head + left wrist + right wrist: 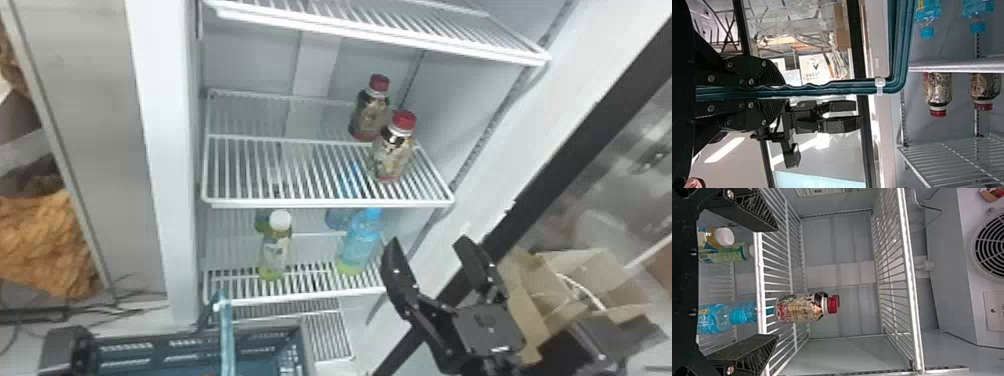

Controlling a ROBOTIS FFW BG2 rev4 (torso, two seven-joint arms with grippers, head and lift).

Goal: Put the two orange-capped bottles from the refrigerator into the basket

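In the head view, two red-capped bottles stand upright on the refrigerator's middle shelf, the front one (pixel 392 155) nearer the shelf edge than the back one (pixel 369 115). My right gripper (pixel 428 241) is open, lower and to their right, outside the shelves. In the right wrist view, the front bottle (pixel 801 308) lies beyond my right gripper (pixel 776 282), with most of the back one hidden behind it. The basket (pixel 165 340) stands low at the front left. My left gripper (pixel 783 90) is shut on its teal handle (pixel 840 87) in the left wrist view.
A white-capped bottle (pixel 275 250) and a blue bottle (pixel 357 245) stand on the lower shelf, others behind them. The middle shelf's front bar (pixel 320 203) separates the levels. Right of the open refrigerator is a cardboard box (pixel 575 280).
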